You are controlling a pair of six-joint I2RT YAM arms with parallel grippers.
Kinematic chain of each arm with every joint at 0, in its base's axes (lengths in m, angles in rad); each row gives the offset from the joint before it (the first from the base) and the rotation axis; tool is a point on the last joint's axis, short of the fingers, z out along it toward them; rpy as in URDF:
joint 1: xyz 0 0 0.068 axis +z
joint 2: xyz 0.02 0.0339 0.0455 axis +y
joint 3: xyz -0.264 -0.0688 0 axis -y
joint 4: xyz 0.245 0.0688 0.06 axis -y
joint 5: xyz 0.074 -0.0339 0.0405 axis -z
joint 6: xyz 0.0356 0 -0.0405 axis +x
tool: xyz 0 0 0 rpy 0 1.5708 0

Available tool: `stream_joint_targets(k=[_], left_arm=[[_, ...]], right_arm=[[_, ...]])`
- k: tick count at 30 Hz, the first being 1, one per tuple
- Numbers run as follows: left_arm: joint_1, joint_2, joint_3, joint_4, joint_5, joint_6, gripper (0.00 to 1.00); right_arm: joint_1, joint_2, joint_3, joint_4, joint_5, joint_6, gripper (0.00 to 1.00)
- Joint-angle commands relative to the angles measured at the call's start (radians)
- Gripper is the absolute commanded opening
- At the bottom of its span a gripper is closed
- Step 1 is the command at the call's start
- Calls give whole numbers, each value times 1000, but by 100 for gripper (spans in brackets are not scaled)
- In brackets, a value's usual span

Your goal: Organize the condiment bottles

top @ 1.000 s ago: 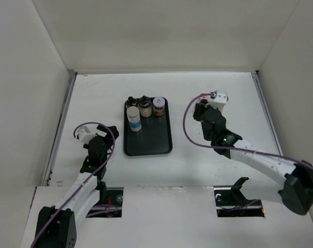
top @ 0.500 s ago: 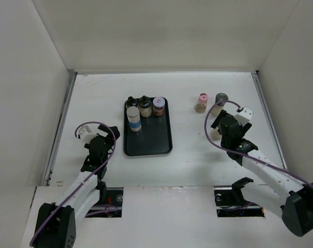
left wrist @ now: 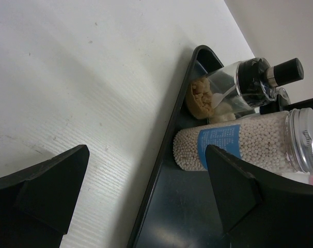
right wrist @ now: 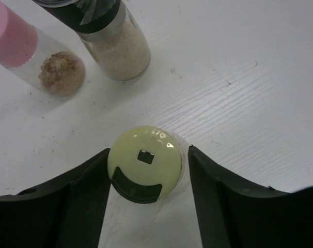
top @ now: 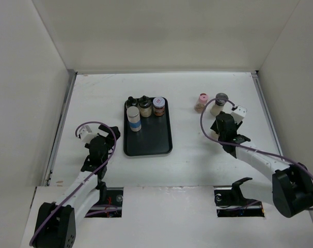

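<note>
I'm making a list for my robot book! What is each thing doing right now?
left gripper: open, empty.
right gripper: around yellow-lidded jar, grip unclear.
pink-capped jar: upright on table.
grey-capped jar: upright on table.
four bottles: upright in tray.

Table (top: 187,160) was white, faint wood grain, a few scuffs. Shut in on 3 sides, all plain white: back wall (top: 161,36), left wall (top: 22,103), right wall (top: 296,57). Light was soft and even, shadows weak

left arm (top: 84,181) folded low, left end effector (left wrist: 146,170) wide open, right arm (top: 260,160) reaching forward, right end effector (right wrist: 149,168) fingers partly apart
</note>
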State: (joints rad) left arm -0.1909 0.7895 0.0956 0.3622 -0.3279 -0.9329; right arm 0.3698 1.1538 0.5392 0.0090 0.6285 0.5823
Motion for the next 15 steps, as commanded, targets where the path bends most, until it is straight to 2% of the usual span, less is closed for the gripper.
stream_joint_targets(k=[1,4,6,11,15], left_arm=[[-3,-4,1,46,9,-10,100],[0,-4,3,46,-3,-9,100],[2,-4,3,41,6,-10,100],[5,-13,3,44,-10,-6,100],[5,-19,1,41,-11,-6,100]], right_arm=[[-10,27,15,78,-1,7,63],[0,18,15,89,48,7,50],[36,17,27,95,74,-16,45],[197,-6,83,98,123,-56,42],[385,41,162,134,126,-65,42]])
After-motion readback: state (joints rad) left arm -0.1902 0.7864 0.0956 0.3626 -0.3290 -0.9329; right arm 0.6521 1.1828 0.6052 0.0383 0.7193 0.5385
